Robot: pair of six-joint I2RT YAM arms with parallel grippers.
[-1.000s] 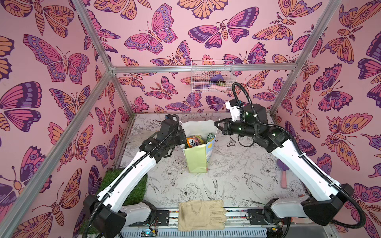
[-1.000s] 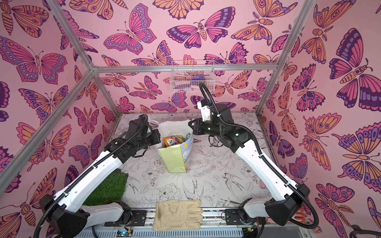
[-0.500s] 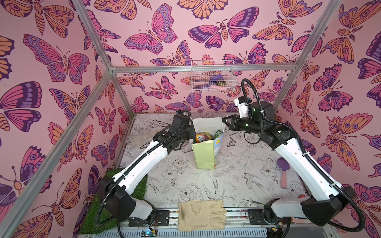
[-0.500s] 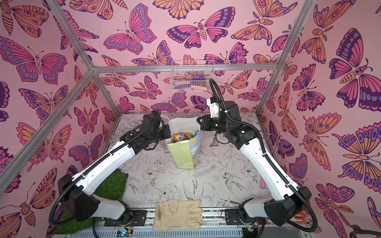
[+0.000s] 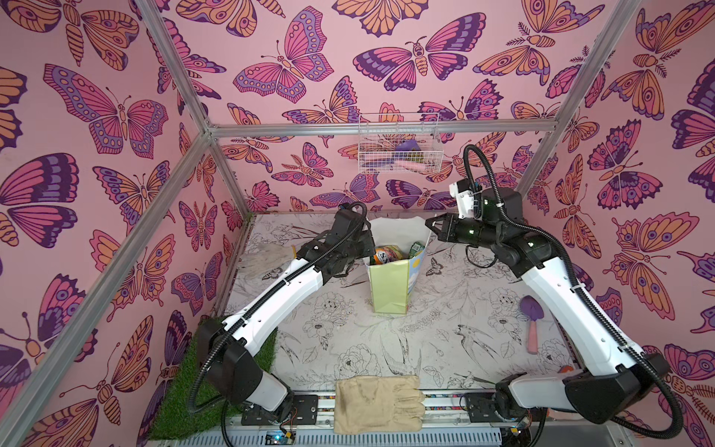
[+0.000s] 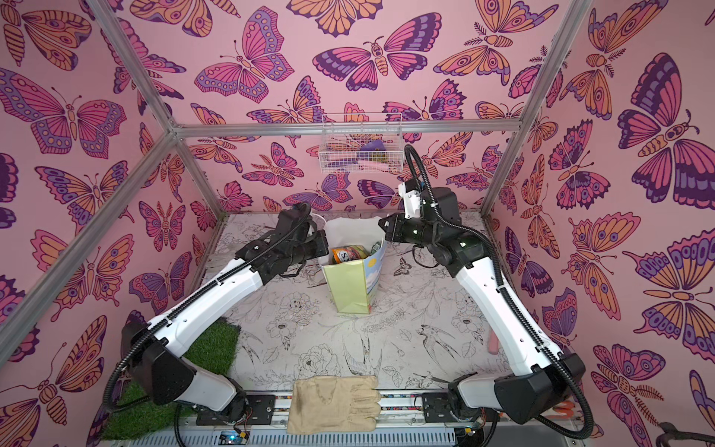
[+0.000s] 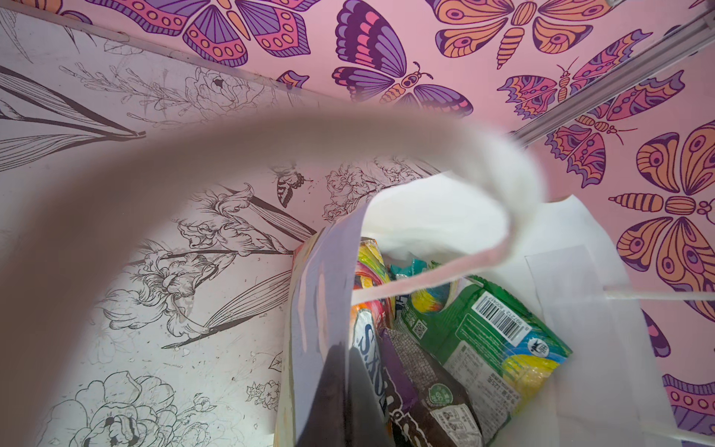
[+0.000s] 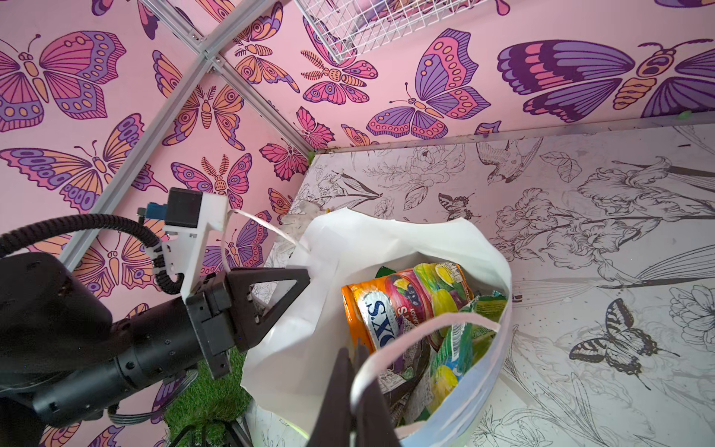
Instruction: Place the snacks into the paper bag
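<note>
The left pincer and right pincer are each clamped narrow on opposite rims of the paper bag. The bag stands on the tabletop with the snacks inside. Packing looks done. The next move calls for a gentle release that leaves the bag upright.

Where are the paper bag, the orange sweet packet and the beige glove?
paper bag (image 5: 389,288): a top view, its yellow-green side panel.
orange packet (image 8: 369,309): right wrist view, its printed front.
beige glove (image 5: 375,404): a top view, the palm.
</note>
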